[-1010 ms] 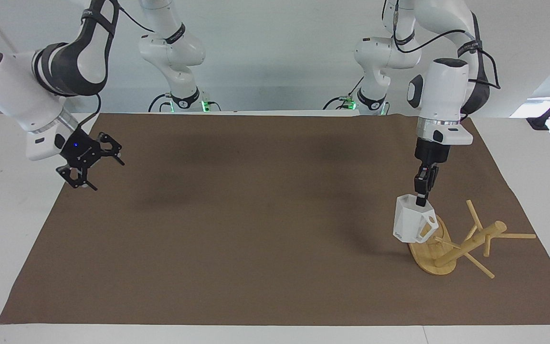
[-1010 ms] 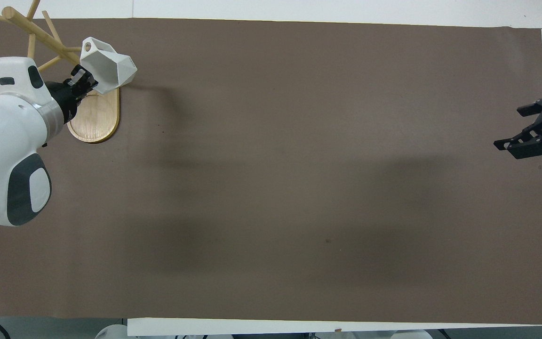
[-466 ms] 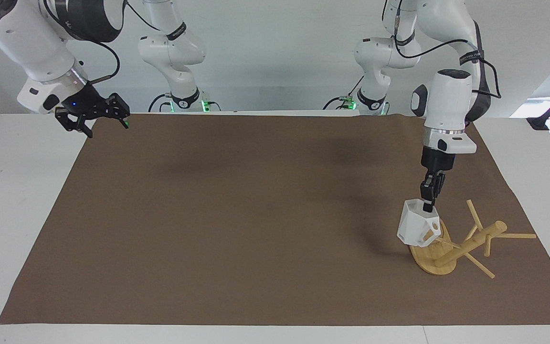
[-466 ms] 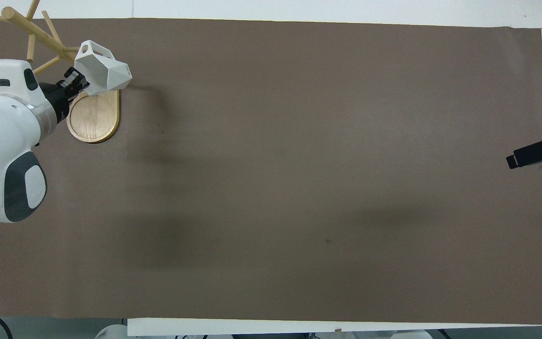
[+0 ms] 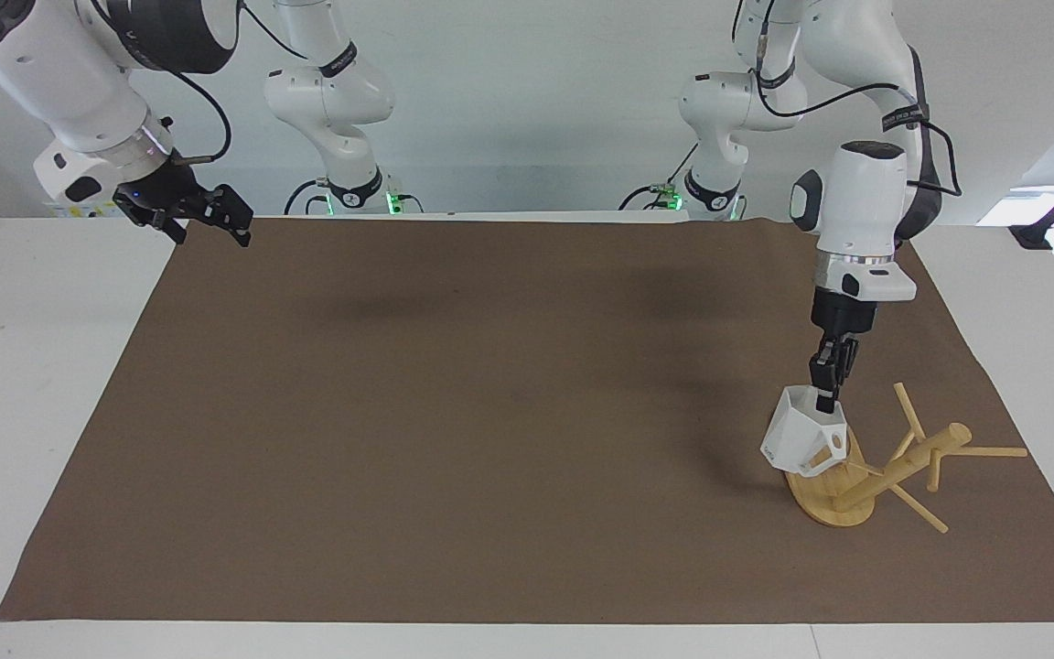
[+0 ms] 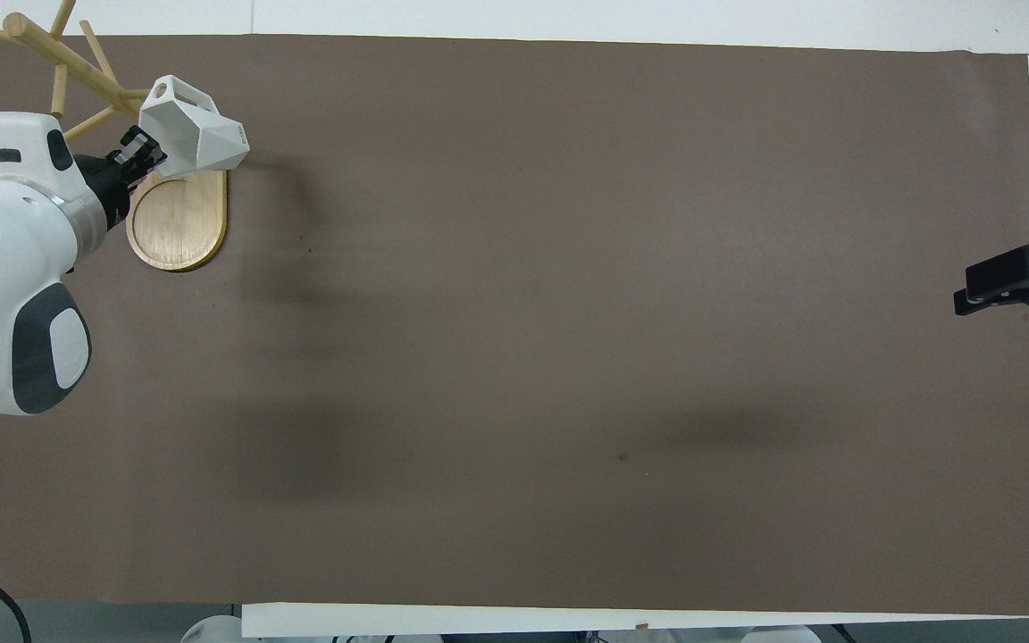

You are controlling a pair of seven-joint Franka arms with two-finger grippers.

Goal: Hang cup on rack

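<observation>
Two arms share a bench [image 5: 509, 412] laid with a brown mat. The right arm waits, its right claw [image 5: 207, 215] drawn up and back over the mat's edge at its own end within the last second; that claw is spread wide. At the left arm's end stands the rack [image 5: 865, 471], its post leaning away from the robots. The left claw [image 5: 827, 395] pinches the rim of the cup [image 5: 801, 437] and has eased it lower and closer to the post over that second. The cup hangs tilted over the rack's oval base, handle turned to a peg. Judging by this, the hole is nearly lined up but not yet threaded.
</observation>
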